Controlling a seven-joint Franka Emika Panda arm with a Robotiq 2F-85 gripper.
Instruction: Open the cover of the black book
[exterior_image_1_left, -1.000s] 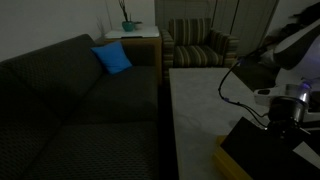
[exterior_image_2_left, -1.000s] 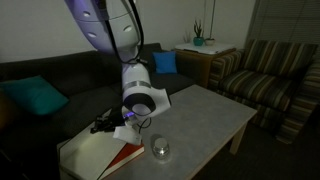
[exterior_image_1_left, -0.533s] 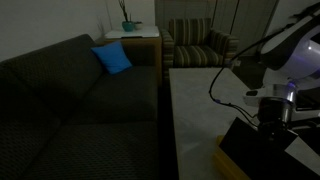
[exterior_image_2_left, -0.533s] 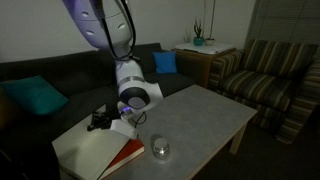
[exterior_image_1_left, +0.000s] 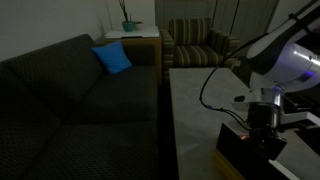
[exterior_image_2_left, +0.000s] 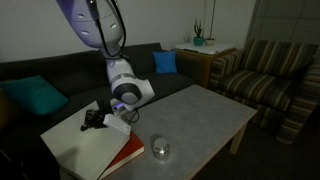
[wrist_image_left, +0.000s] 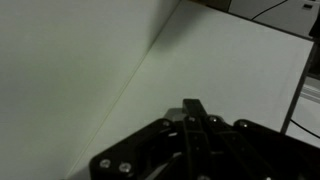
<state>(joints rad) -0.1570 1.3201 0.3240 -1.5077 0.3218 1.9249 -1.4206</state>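
Judging by the exterior views, the cover (exterior_image_1_left: 243, 152) of the black book (exterior_image_2_left: 80, 150) appears pinched in the gripper (exterior_image_2_left: 97, 122); the jaws are shut. A weak hold could drop it shut onto the bench (exterior_image_2_left: 210, 110).

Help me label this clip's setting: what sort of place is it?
Probably a living room or lounge: a dark sofa with a blue cushion, a striped armchair and a low table.

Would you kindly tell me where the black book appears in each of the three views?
Exterior view: black book at lower right, dark.
Exterior view: lower left, open, white inside showing.
Wrist view: its white surface apparently fills most of the picture.
Shared landmark: blue cushion on the sofa.
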